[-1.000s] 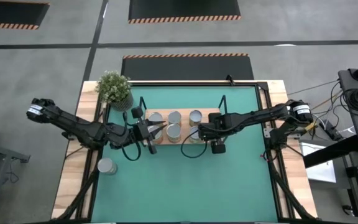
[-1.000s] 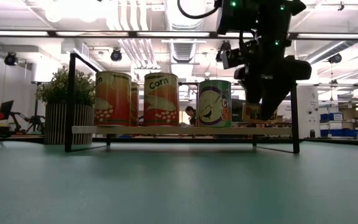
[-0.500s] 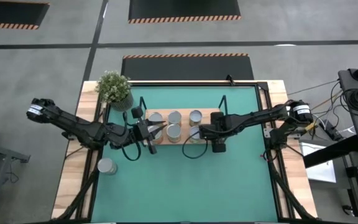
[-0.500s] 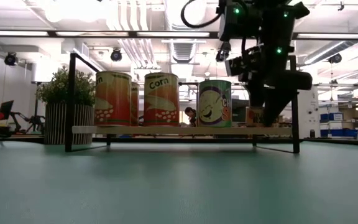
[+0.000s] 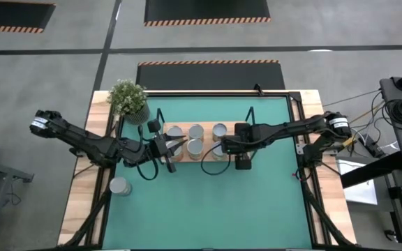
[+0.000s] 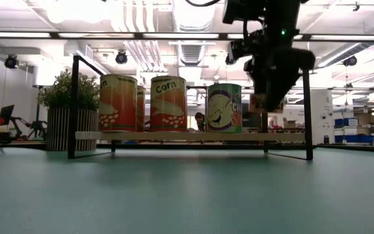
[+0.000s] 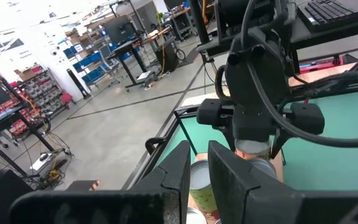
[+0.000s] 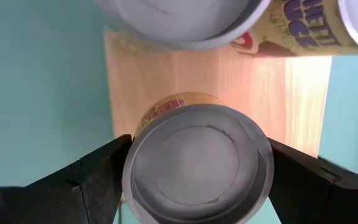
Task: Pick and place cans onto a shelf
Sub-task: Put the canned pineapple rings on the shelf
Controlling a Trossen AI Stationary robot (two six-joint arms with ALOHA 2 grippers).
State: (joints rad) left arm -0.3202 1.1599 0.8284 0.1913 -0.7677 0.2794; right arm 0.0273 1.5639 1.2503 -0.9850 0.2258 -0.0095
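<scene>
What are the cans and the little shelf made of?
The round silver-topped cans look like shiny metal with printed paper labels: the lid gleams and has pressed rings. The shelf's light-brown board looks like bare wood, since grain lines show. Its thin black frame is probably painted metal.

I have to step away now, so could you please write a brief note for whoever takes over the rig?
Right gripper: open, fingers either side of a can standing on the shelf at its near right; looks just set down.
Left gripper: shut, empty, waiting at the shelf's left end.
Done: six cans on the shelf.
Left: one can stands on the mat, near left; no other cans in view.
</scene>
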